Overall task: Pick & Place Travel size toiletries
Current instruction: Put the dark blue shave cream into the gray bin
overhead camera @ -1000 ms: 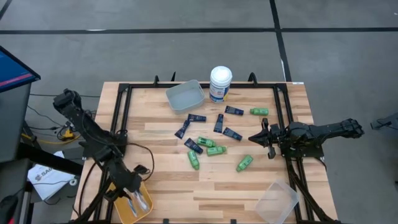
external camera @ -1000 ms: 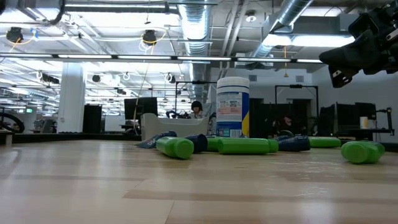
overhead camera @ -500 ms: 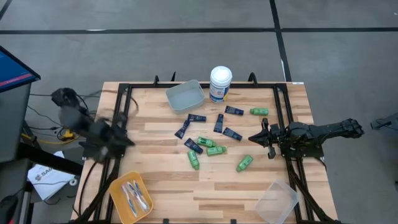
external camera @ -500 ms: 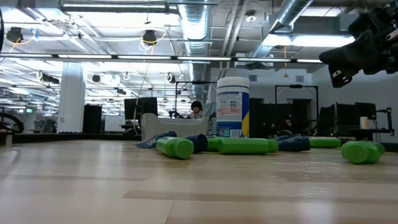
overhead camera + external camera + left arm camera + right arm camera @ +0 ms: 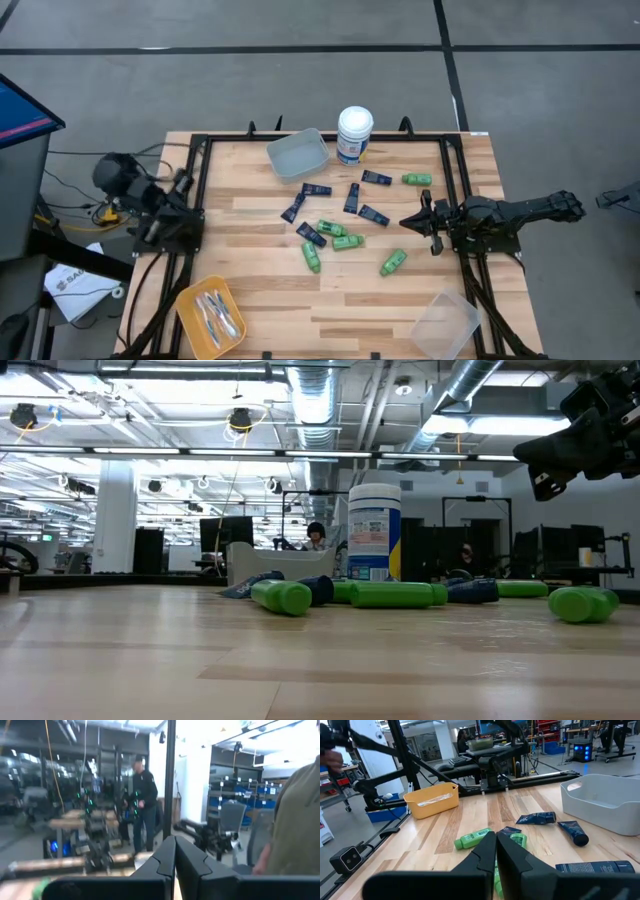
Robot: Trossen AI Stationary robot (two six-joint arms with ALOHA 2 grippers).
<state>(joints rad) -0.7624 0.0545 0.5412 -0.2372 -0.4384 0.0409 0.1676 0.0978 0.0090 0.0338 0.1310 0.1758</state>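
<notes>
Left hand [image 5: 174,862] clenched empty beside the tabletop [image 5: 260,300]; right hand [image 5: 412,222] clenched empty near navy tubes [image 5: 374,215].

The high camera looked straight down on the whole surface [image 5: 260,300], the low one level across it, both sharing the white canister [image 5: 354,134].

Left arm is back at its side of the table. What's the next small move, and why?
Probably swing the left gripper, shut and empty, toward the nearest navy tube and open it. Toothbrushes already lie in the yellow bin, while tubes and green bottles remain loose on the table. The right gripper waits shut.
</notes>
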